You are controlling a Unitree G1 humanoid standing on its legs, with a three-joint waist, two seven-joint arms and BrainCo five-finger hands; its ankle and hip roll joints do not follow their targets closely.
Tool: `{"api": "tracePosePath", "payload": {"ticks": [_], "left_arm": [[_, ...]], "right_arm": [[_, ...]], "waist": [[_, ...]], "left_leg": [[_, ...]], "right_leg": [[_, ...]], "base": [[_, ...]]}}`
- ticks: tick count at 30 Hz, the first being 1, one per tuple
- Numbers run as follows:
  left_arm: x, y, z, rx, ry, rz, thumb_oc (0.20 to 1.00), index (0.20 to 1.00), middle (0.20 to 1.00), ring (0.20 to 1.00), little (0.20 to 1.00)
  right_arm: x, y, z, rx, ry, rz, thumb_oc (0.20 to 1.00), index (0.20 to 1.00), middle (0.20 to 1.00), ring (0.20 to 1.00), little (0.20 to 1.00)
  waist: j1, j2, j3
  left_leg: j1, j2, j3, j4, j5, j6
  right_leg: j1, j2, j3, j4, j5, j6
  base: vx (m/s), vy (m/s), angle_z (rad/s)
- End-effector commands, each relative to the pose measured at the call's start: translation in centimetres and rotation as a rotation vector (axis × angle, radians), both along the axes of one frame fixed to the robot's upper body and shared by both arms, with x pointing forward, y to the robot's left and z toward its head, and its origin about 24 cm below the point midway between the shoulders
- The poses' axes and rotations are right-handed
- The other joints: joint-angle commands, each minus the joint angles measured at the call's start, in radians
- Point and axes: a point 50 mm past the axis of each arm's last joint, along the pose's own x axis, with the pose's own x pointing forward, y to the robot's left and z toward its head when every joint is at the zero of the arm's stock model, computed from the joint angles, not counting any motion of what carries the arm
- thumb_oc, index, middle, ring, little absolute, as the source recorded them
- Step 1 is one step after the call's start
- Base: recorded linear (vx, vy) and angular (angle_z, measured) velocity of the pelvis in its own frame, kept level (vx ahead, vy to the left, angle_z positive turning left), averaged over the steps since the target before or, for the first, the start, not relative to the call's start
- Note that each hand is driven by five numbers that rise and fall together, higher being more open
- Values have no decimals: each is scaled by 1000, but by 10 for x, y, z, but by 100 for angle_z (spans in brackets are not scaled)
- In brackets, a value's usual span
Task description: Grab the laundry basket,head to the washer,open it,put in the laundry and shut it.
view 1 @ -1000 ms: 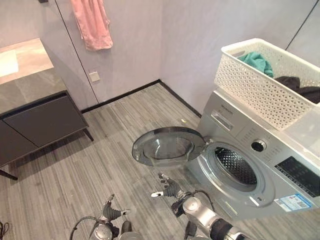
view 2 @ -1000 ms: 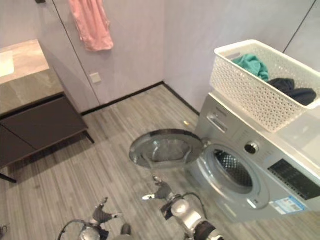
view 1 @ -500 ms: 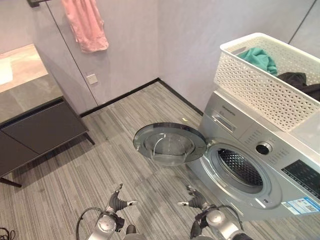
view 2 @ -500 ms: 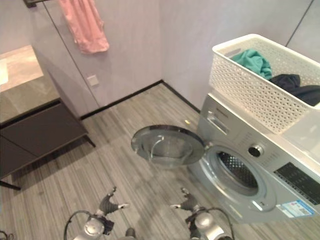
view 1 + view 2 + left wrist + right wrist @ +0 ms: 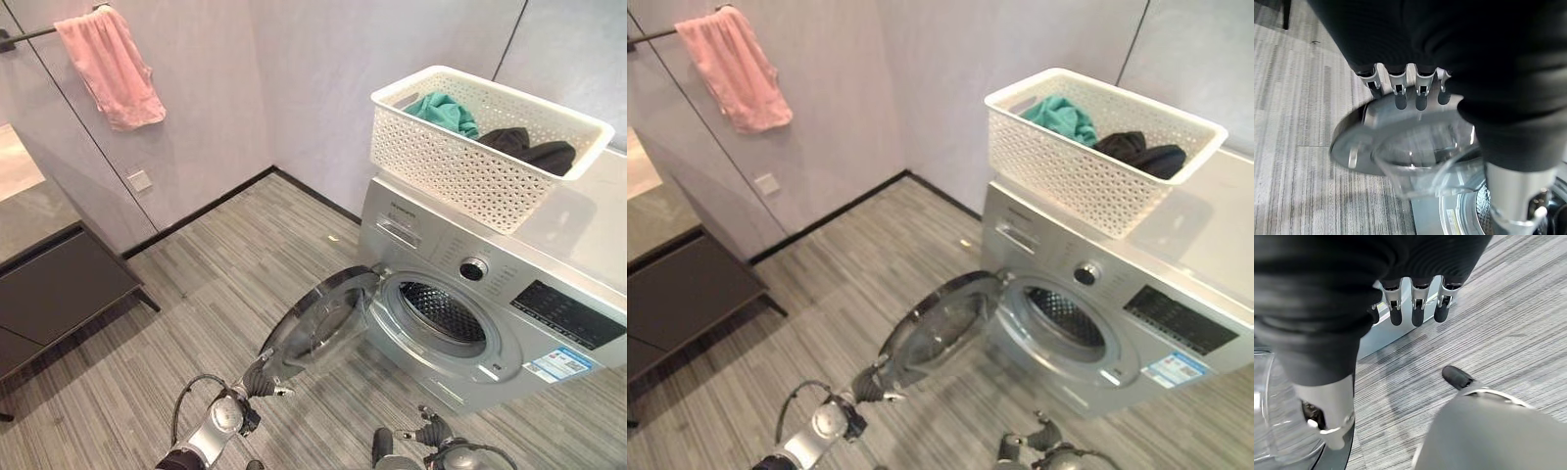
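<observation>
Here the washer [image 5: 490,294] door [image 5: 318,328] is being touched at its outer rim by the straight fingers [image 5: 1400,100] of the left hand [image 5: 263,377], with nothing being gripped. The right hand [image 5: 431,434] is being held low, just below the washer's front, its fingers relaxed and empty. Well above both hands, the laundry basket [image 5: 460,162] is being carried on the washer's top, with teal laundry [image 5: 446,110] and dark laundry [image 5: 534,152] lying inside it.
</observation>
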Motion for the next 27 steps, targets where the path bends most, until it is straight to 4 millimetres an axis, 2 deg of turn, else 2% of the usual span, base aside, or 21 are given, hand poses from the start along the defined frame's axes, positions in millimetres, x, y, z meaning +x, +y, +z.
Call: {"api": "tracePosePath", "payload": {"ticks": [1, 9, 14, 20, 23, 27], "left_arm": [[21, -4, 4, 101, -40, -54, 1000, 1000, 1000, 1000, 1000], [17, -3, -7, 174, 15, -51, 1000, 1000, 1000, 1000, 1000], [18, 2, -5, 192, 5, -38, 1000, 1000, 1000, 1000, 1000], [24, 27, 3, 196, -41, 88, 1000, 1000, 1000, 1000, 1000], [36, 58, 23, 182, -138, 266, 1000, 1000, 1000, 1000, 1000], [71, 97, 87, 66, -422, 548, 1000, 1000, 1000, 1000, 1000]], "right_arm": [[32, 1, 10, -6, -94, -37, 1000, 1000, 1000, 1000, 1000], [41, 5, 15, 2, -130, -25, 1000, 1000, 1000, 1000, 1000], [41, 3, 16, 6, -138, -32, 1000, 1000, 1000, 1000, 1000], [37, -2, 19, 18, -165, -50, 1000, 1000, 1000, 1000, 1000], [30, -9, 21, 22, -177, -85, 1000, 1000, 1000, 1000, 1000], [18, -17, 21, 23, -169, -124, 1000, 1000, 1000, 1000, 1000]], "waist": [[-14, -17, 35], [-29, -24, 35], [-31, -26, 35], [-28, -30, 33], [-23, -29, 29], [-20, -29, 27]], "left_leg": [[-22, -22, 14, 13, -33, 43], [-10, -24, 34, 13, -41, 45], [-3, -24, 44, 13, -45, 46], [9, -25, 54, 13, -50, 46], [11, -23, 53, 13, -50, 44], [4, -21, 41, 13, -43, 41]], "right_leg": [[75, -72, 1, 9, -109, 39], [68, -70, 16, 9, -104, 40], [65, -69, 24, 9, -103, 41], [67, -69, 30, 9, -102, 43], [74, -68, 23, 9, -107, 42], [78, -66, 12, 9, -111, 41]], "base": [[16, -8, -4], [14, 2, -7], [18, 1, -9], [21, -4, -4], [44, -9, -6], [26, -22, 3]]}}
